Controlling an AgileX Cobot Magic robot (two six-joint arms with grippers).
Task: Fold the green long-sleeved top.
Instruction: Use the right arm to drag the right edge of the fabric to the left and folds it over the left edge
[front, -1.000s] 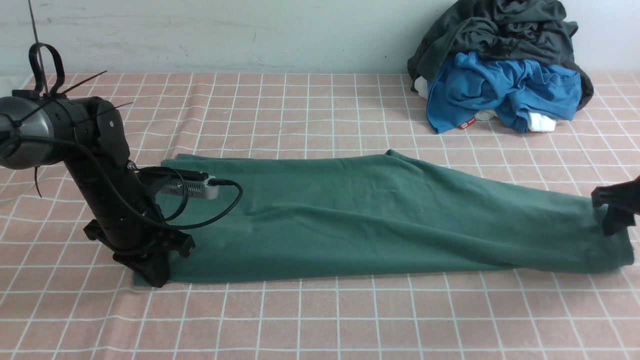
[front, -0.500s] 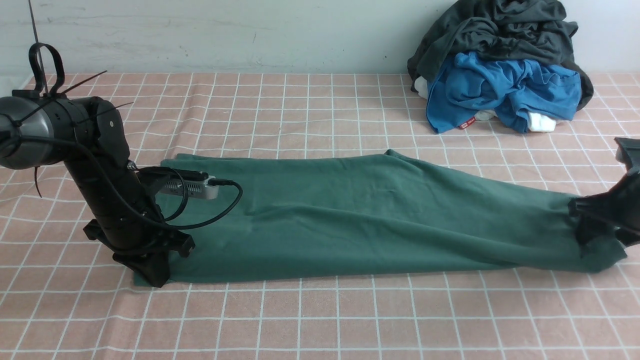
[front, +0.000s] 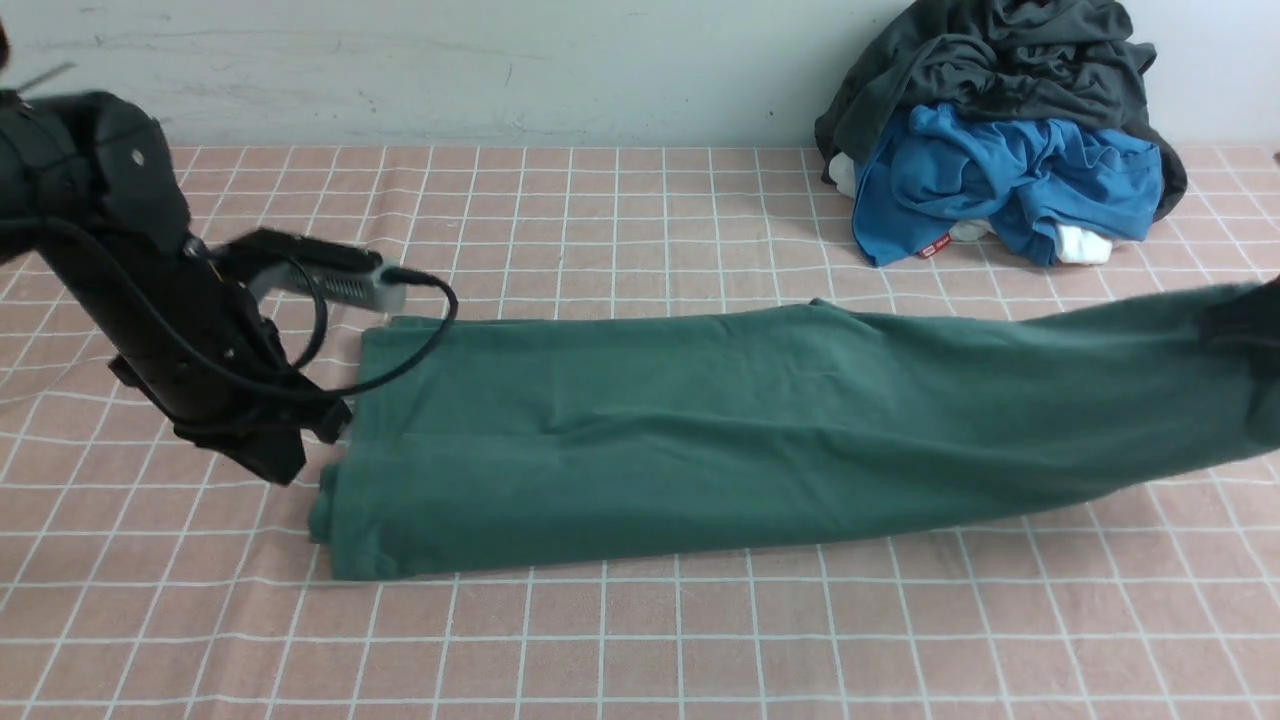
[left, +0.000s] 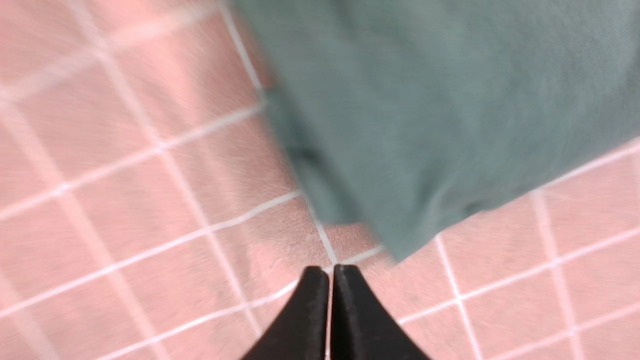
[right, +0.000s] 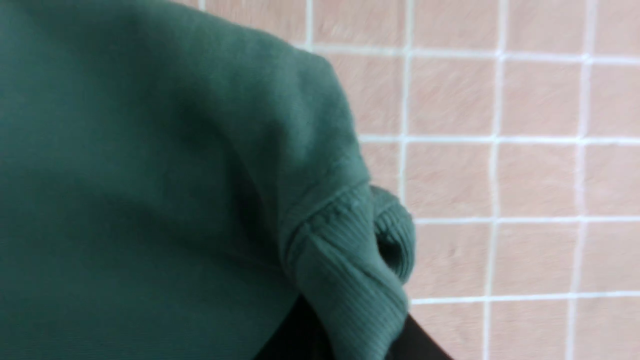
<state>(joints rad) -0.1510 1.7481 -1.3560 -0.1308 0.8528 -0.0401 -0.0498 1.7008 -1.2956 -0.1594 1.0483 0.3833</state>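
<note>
Folding step in hand: judged the crosswise fold, the lengthwise narrowing apparently done; 3 o'clock end held up, ready for carrying toward 9 o'clock.
Green long-sleeved top (front: 700, 430): long narrow band across mid-table, 9 o'clock to 3 o'clock; 9 o'clock end flat on the pink checked tablecloth (front: 640, 650), 3 o'clock end lifted clear of it.
Right gripper (front: 1235, 325): at 3 o'clock, at the frame edge, blurred; pinching the top by its ribbed edge (right: 350, 260), cloth bunched over the dark fingers in the wrist view.
Left gripper (left: 330, 272): at 9 o'clock, just beside the top's end, over bare tablecloth; fingers pressed together, nothing between them.
Other stock: dark grey garment (front: 1000, 50) heaped over blue garment (front: 1000, 180) at 1 o'clock, well apart from the top; no part of the task.
Next move, requirement: probably an arc toward 9 o'clock, held end laid edge on edge; height enough to spare the lower layer any dragging; pinch kept until laid down.
Left gripper, likely duty: pinning the 9 o'clock end or keeping out of the path; cannot tell which.
</note>
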